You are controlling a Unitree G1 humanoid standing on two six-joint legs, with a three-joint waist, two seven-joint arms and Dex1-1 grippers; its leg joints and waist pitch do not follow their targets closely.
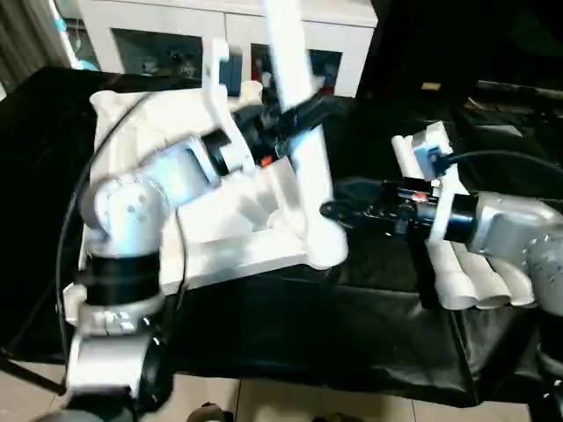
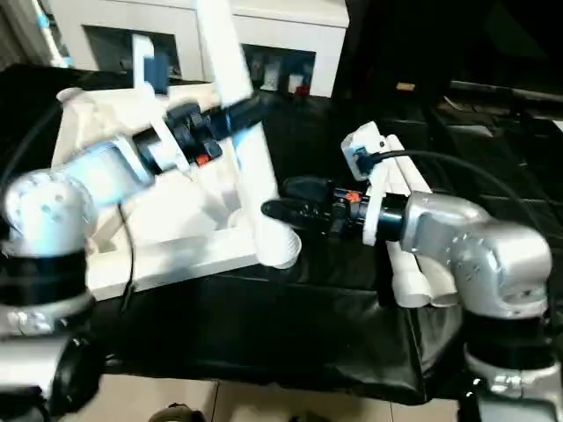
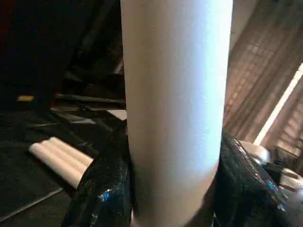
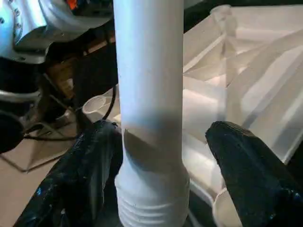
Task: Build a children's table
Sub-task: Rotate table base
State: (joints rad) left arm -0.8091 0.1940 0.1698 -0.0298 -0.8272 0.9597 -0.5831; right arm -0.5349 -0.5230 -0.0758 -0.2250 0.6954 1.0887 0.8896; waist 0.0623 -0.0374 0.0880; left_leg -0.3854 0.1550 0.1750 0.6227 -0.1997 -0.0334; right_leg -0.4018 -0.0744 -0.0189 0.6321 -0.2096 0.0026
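Standing nearly upright over the near right corner of the upturned table top, a white leg is clamped by the left gripper partway up its shaft, its lower end free in the air; the top lies ribbed side up on the black-draped bench, with the white glass-door cabinet at the far side. Right eye view: the right gripper reaches in from the right toward the leg's lower part, while the spare legs lie side by side under that forearm. Left wrist view: the two black fingers press on either side of the shaft, closed firmly on it. Right wrist view: the right fingers stand parted astride the leg just above its threaded end; one appears to touch the shaft, the other is clear of it, so nothing is gripped. Risk: if the leg tilts as it is driven down, the thread may cross or miss the socket, and the light top could slide on the cloth. The leg's upper end is cut off, and the thread has not entered the socket.
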